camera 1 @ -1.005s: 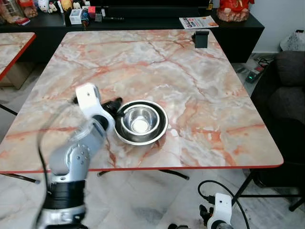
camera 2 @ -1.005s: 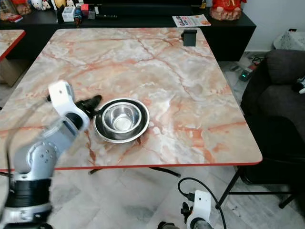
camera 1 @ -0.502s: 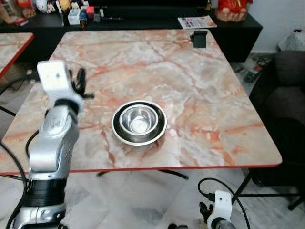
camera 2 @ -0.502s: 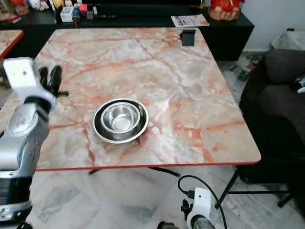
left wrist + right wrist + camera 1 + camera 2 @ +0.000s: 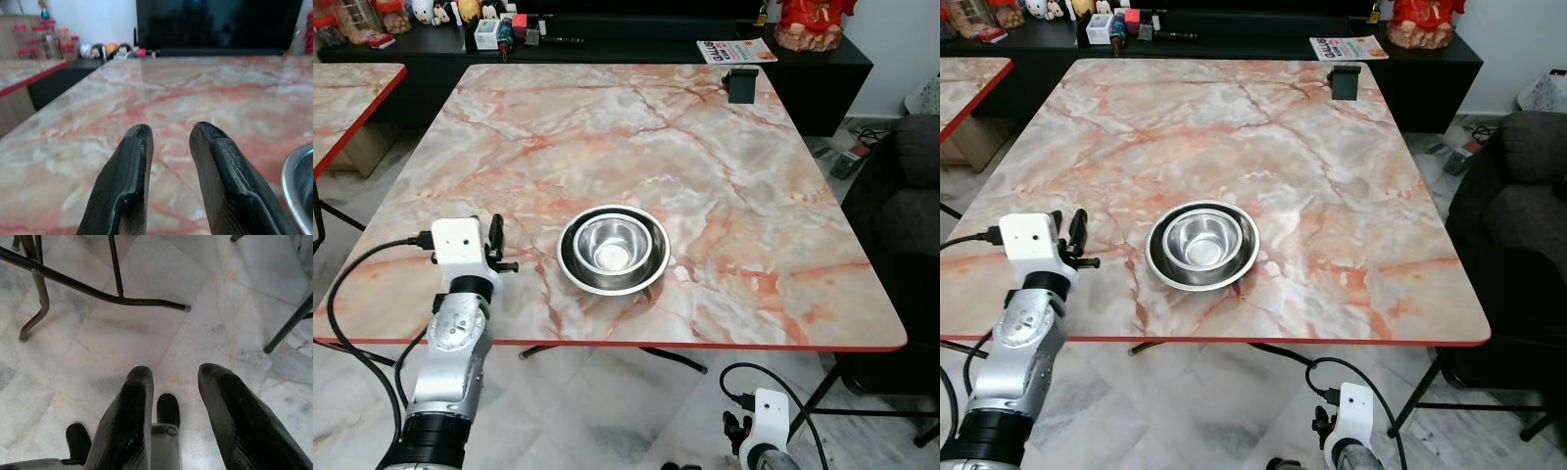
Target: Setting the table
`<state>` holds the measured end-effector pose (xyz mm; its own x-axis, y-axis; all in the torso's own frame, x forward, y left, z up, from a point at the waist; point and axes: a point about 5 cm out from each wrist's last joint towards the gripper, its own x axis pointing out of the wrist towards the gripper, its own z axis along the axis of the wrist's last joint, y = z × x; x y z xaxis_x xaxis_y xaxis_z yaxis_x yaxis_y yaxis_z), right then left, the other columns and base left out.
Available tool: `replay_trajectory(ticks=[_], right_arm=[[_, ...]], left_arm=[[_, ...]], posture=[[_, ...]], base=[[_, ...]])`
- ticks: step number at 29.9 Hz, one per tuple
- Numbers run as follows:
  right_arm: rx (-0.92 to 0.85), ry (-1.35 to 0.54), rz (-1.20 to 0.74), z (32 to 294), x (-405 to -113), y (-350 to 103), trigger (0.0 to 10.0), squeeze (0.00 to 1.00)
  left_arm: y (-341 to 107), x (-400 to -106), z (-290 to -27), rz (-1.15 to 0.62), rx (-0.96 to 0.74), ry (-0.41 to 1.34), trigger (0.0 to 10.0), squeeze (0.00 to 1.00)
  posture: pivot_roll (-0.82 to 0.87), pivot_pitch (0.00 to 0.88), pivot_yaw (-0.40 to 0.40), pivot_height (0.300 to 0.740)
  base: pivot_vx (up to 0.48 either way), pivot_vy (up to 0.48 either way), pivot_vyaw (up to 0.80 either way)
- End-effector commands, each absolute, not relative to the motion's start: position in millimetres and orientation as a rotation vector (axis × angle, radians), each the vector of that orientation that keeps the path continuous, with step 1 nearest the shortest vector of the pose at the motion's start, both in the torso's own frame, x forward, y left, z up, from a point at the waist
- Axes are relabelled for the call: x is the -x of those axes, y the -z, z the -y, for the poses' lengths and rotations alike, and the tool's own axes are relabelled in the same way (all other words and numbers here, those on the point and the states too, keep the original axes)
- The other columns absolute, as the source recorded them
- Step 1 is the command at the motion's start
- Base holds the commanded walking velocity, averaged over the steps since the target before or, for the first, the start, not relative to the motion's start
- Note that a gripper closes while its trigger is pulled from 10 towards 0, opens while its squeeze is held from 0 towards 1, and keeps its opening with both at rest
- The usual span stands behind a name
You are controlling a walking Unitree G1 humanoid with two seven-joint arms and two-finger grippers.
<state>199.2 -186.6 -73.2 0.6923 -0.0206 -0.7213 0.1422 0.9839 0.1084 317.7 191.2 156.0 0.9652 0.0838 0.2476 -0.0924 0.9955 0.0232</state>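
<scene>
My left claw [image 5: 493, 238] hangs released and empty just beside the bowl [image 5: 613, 245], nested in its plate [image 5: 570, 272] near the table's [image 5: 724, 176] front edge, ready for a diner.

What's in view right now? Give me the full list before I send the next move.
table: 1, pink-orange marble top with red edge, centre of scene
plate: 1, steel with dark rim, on the table near its front edge
bowl: 1, steel, sitting in the plate
holder: 1, black, far right corner of the table
magazine: 1, white and red, on the sideboard behind the table
sideboard: 1, black, along the far wall, with small items on it
second table: 1, same marble, far left
sofa: 1, dark grey, right
left hand: 1, black fingers, open and holding nothing, over the table's front left, left of the plate
right hand: 1, black fingers, open, hanging over the floor
</scene>
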Motion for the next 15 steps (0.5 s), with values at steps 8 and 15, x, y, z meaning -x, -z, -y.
replay_trajectory(ticks=[8,15], right_arm=[[-0.165,0.09,-0.813,185.2,-195.9,75.2,10.0,0.0],[-0.166,0.085,-0.821,182.8,-194.6,76.2,10.0,0.0]], left_arm=[[-164.3,-320.5,-192.8,0.3,-0.055,-0.079,10.0,0.0],[-171.1,-322.2,-192.9,0.33,-0.042,-0.075,10.0,0.0]], posture=[[0.01,0.081,-0.028,0.74],[0.02,0.065,-0.023,0.74]], base=[[0.0,0.381,0.0],[0.0,0.385,0.0]])
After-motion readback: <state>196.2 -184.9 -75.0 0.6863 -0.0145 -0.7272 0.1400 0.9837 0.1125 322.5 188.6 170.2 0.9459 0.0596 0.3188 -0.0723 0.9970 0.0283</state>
